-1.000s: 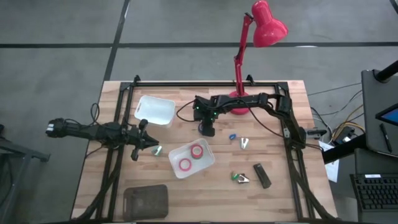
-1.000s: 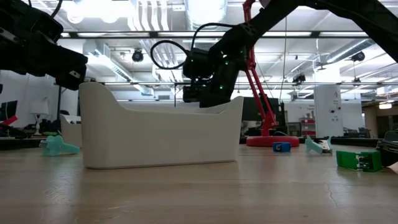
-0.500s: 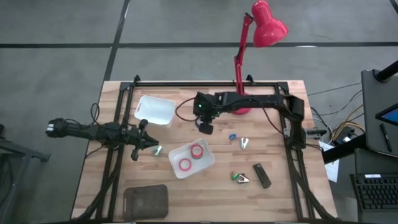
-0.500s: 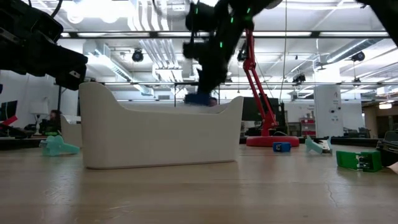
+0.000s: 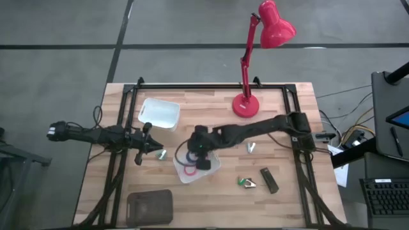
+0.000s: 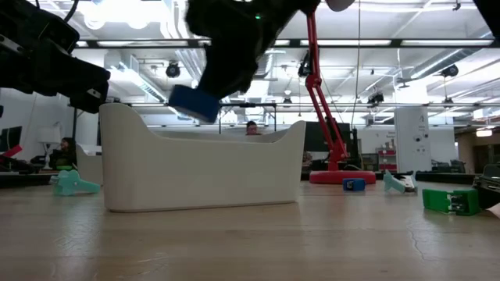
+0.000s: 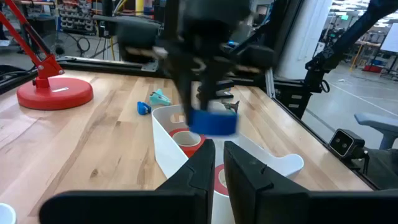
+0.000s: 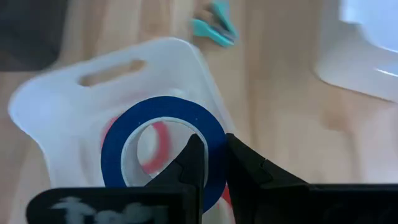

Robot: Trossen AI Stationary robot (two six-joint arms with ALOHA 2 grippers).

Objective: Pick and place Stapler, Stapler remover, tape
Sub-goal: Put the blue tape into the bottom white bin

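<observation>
The right end effector [image 5: 199,155] hangs over the white bin [image 5: 213,167] near the middle of the worktop [image 5: 287,198], its fingers pinched on the rim of a blue tape roll [image 8: 163,150]; from above the arm covers most of that roll, but the low view shows it clear of the bin's rim [image 6: 193,103]. Inside the bin, red and pink tape rolls [image 5: 187,170] show only as arcs, partly hidden by the arm and the blue ring. The left end effector [image 5: 155,151] waits at the left side of the worktop, just left of the bin, with its fingers close together and nothing between them; a small teal item [image 5: 162,154] at its tip is hard to make out. The stapler [image 5: 269,180] lies near the right front, well apart from the bin, with a green piece [image 5: 245,183] to its left. A red lamp [image 5: 246,105] stands at the far side.
</observation>
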